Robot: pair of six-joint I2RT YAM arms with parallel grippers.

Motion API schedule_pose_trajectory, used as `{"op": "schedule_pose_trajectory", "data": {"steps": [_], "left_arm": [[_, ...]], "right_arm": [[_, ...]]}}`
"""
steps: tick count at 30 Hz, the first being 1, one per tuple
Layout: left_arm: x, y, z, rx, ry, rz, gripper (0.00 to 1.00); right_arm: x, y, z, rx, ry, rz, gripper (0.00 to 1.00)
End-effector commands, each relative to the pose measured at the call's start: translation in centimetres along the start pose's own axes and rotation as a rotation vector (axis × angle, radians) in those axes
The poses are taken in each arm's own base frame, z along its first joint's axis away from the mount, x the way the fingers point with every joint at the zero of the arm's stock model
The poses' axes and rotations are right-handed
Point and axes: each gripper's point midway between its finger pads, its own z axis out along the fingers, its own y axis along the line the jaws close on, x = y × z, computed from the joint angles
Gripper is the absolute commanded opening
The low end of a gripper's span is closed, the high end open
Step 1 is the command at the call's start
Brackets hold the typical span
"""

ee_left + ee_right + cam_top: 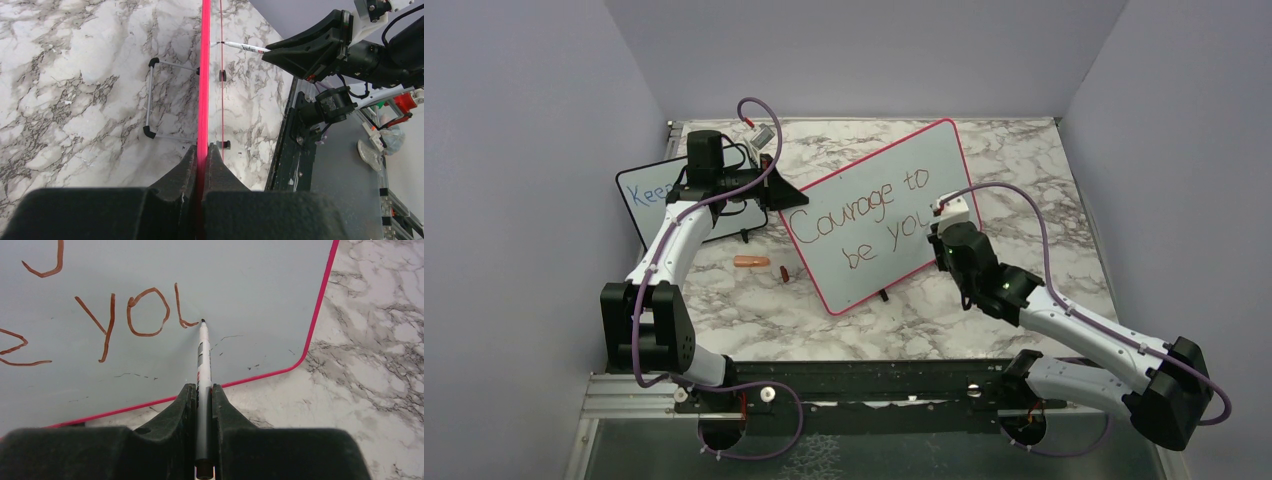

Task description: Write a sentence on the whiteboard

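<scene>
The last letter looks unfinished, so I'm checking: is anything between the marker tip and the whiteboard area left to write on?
Nothing visible. The marker has its tip at the whiteboard beside the "u", and the surface rightward to the frame is bare apart from faint smudges.

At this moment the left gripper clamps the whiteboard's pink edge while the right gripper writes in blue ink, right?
Not blue: the right wrist view shows the marker in the right gripper leaving red-brown ink on the whiteboard. The left gripper clamps the pink edge.
</scene>
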Motion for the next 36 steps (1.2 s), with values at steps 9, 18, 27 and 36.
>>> {"op": "schedule_pose_trajectory", "data": {"steps": [9,18,27,36], "left_arm": [[0.8,2.4,-0.2,-0.107,0.019,-0.008,0.0],[0.9,2.6,-0.2,-0.112,0.02,-0.011,0.0],[1.0,2.6,-0.2,-0.113,0.021,-0.013,0.0],[1.0,2.7,-0.2,-0.113,0.021,-0.013,0.0]], "right_arm": [[-3.1,-0.9,0.5,0.044,-0.082,0.012,0.01],[-2.7,-0.6,0.7,0.025,-0.065,0.014,0.01],[-0.2,0.4,0.3,-0.034,0.003,0.035,0.01],[0.0,1.1,-0.1,-0.082,0.013,0.044,0.01]]}}
